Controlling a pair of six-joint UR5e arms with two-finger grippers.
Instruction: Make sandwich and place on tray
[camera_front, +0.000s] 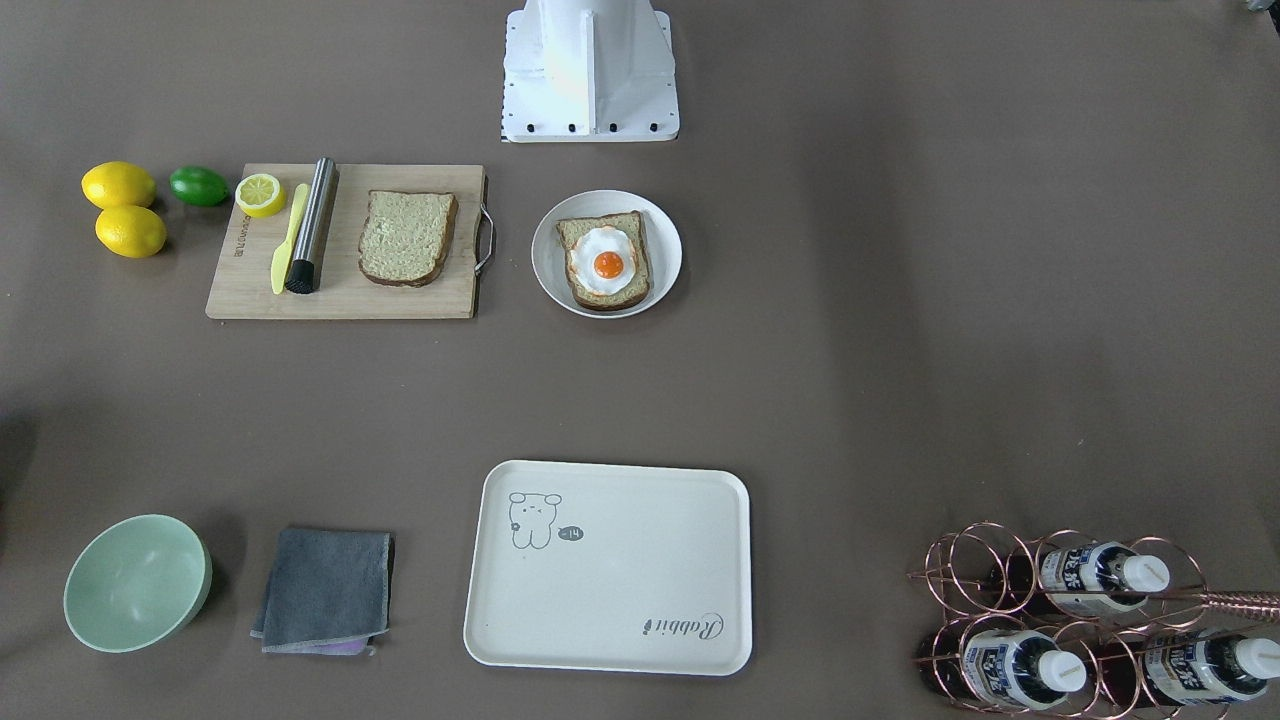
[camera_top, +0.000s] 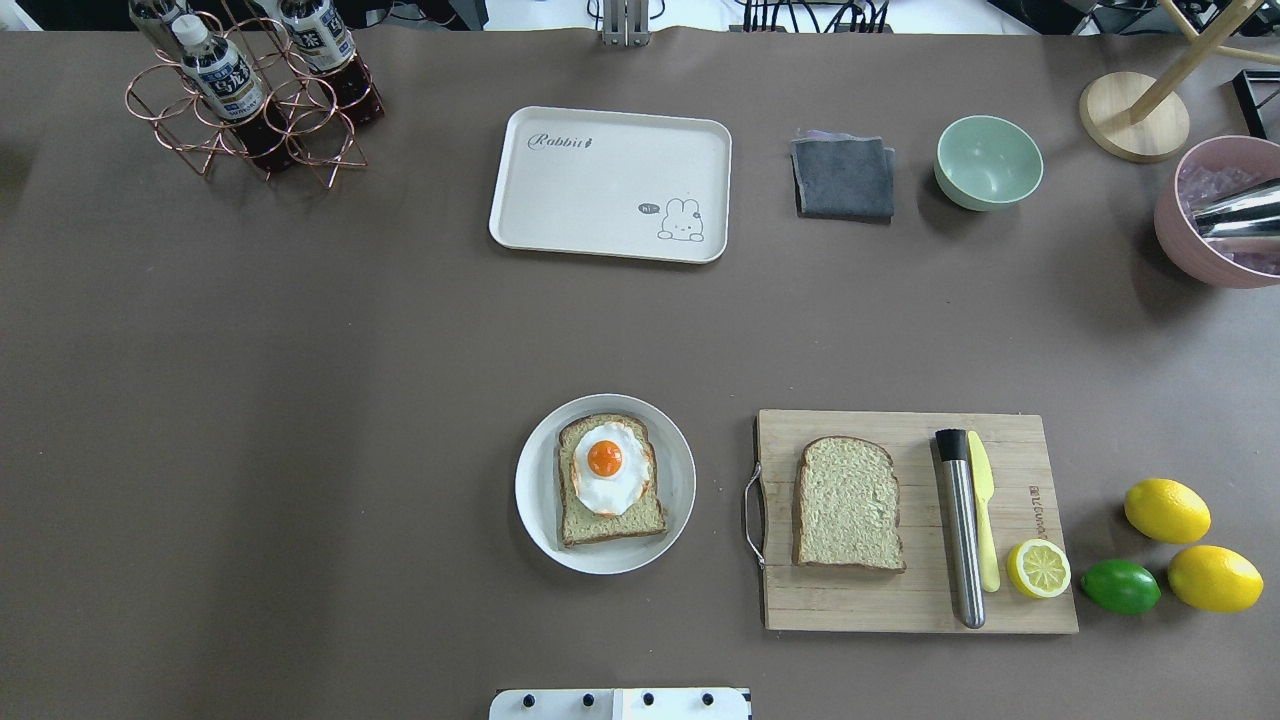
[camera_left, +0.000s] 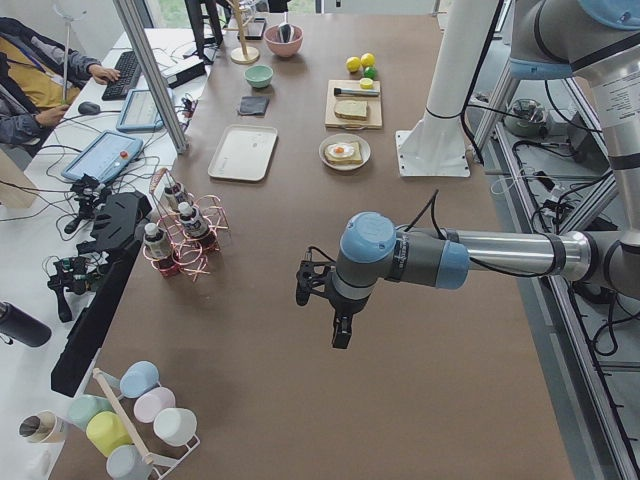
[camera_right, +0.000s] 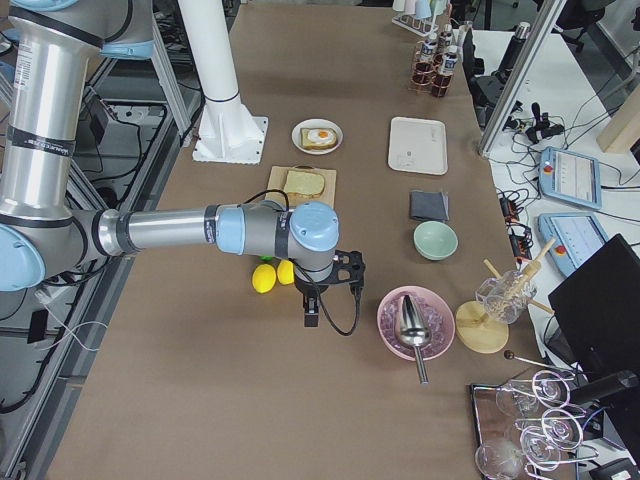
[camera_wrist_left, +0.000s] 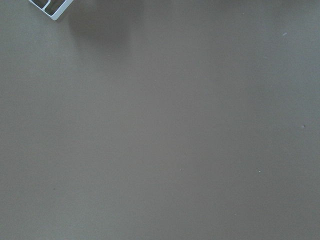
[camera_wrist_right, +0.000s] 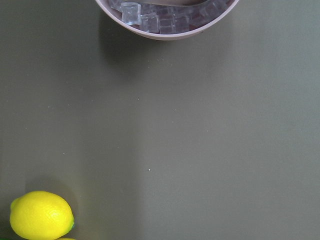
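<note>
One bread slice (camera_top: 612, 522) topped with a fried egg (camera_top: 608, 468) lies on a round white plate (camera_top: 530, 500) near the robot base. The other bread slice (camera_top: 848, 503) lies bare on the wooden cutting board (camera_top: 900, 600). The cream tray (camera_top: 610, 185) with the "Rabbit" script lies bare at the far middle. My left gripper (camera_left: 340, 318) hangs over bare table far off to the left, seen only in the exterior left view. My right gripper (camera_right: 311, 312) hangs near the lemons, seen only in the exterior right view. I cannot tell whether either is open or shut.
On the board lie a steel muddler (camera_top: 962, 530), a yellow knife (camera_top: 984, 520) and a half lemon (camera_top: 1038, 568). Lemons (camera_top: 1166, 510) and a lime (camera_top: 1120, 586) sit beside it. A grey cloth (camera_top: 843, 178), green bowl (camera_top: 988, 162), pink ice bowl (camera_top: 1215, 250) and bottle rack (camera_top: 250, 110) line the far edge.
</note>
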